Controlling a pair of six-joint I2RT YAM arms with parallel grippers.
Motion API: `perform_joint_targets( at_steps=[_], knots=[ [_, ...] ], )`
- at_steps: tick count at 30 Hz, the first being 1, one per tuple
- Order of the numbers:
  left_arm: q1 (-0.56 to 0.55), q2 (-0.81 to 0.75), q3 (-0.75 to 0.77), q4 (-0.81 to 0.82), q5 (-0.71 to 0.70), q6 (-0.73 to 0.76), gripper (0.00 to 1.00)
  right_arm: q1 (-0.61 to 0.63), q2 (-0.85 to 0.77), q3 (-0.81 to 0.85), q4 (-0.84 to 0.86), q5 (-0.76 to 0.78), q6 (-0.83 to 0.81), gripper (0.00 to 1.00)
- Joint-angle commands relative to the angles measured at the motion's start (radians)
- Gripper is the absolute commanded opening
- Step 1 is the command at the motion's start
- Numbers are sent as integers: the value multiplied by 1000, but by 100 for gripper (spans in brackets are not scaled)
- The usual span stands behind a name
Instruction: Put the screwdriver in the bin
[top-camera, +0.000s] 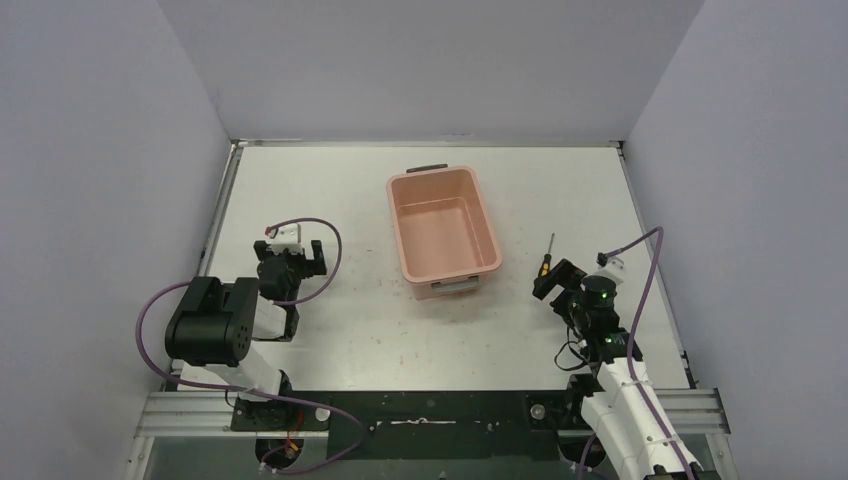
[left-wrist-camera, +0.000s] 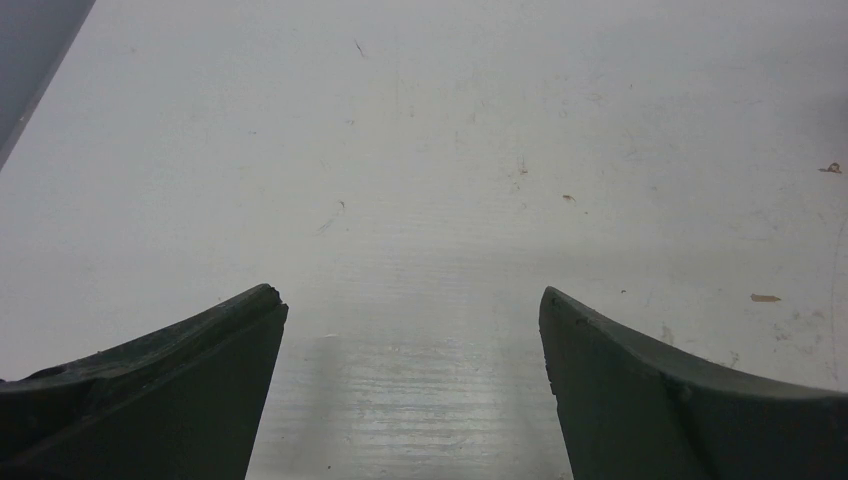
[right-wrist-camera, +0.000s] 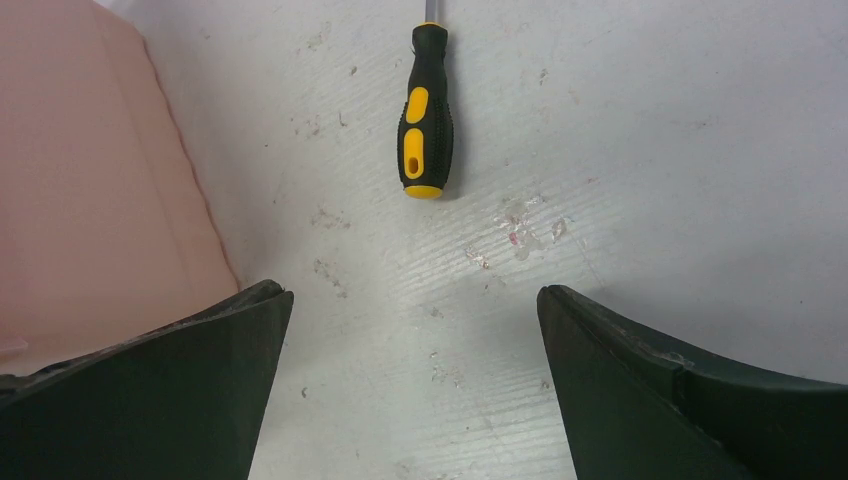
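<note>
**While the screwdriver lies loose, the right arm lines up on it**

Top external view: the screwdriver (top-camera: 548, 252) lies flat on the table (top-camera: 300, 190), right of centre. It is near the bin (top-camera: 397, 225) but outside it, shaft pointing to the top of the frame. The bin stands open side up with nothing in it. The right gripper (top-camera: 556, 280) sits just below the handle, jaws spread, holding nothing; I judge this an approach for the pick. The left gripper (top-camera: 290, 256) is at centre left, well apart from both things, probably parked out of the way.

Left wrist view: the left gripper (left-wrist-camera: 410, 300) has its fingers wide apart, with only scuffed table between them (no task thing in sight).

Right wrist view: the right gripper (right-wrist-camera: 415, 295) has its fingers spread wide along the bottom edge. The screwdriver (right-wrist-camera: 425, 110) is at upper centre, its yellow handle end nearest the fingers and in line with the gap between them, not touching. The bin (right-wrist-camera: 80, 180) fills the left of the frame. The handle lies lengthwise to the approach, so the jaws would close across its width, which I take as the reason for this alignment. Pick not yet made.
</note>
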Motion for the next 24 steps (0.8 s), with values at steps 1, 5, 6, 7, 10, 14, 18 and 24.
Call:
perform_joint_targets(
  at_steps=[1,5,6,7,10,14,18,24],
  knots=[
    [1,-5,15,38,-5,-2,97,-4,-19,25,21,5,1,100],
    [1,-5,15,37,-5,-1,97,-4,-1,117,-24,4,-37,100],
    [1,-5,15,37,-5,-2,97,-3,14,148,-39,13,-50,100],
    [1,-5,15,37,-5,-2,97,-4,35,199,-57,24,-62,100],
    [1,-4,15,37,-5,-2,97,-4,143,329,-124,87,-98,100],
    [1,-4,15,38,-5,-1,97,-7,391,498,-203,133,-164,100],
    [1,-5,15,37,-5,-2,97,-17,651,643,-270,114,-214,100],
    [1,-4,15,39,-4,-1,97,-18,927,709,-258,62,-232,92]
  ],
)
